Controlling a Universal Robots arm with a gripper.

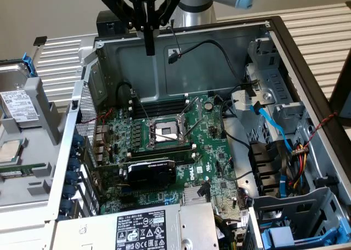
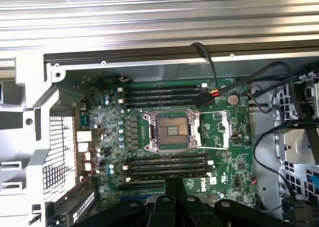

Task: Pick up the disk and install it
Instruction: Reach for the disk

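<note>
The disk (image 1: 17, 104), a silver drive with a white label and a blue carrier edge, lies on a grey stand outside the open computer case, at the exterior view's far left. My gripper (image 1: 149, 48) hangs above the case's back wall, well off to the right of the disk in that view and higher than it. Its dark fingers are pressed together, shut, with nothing between them. In the wrist view the gripper (image 2: 174, 189) hovers over the motherboard (image 2: 169, 132), close to the memory slots.
Inside the case sit an open CPU socket (image 1: 164, 132), a black expansion card (image 1: 151, 170) and a grey power supply (image 1: 142, 231). Drive bays with blue plastic (image 1: 290, 236) and loose cables (image 1: 269, 121) fill the exterior view's right. A small silver chip (image 1: 10, 151) rests below the disk.
</note>
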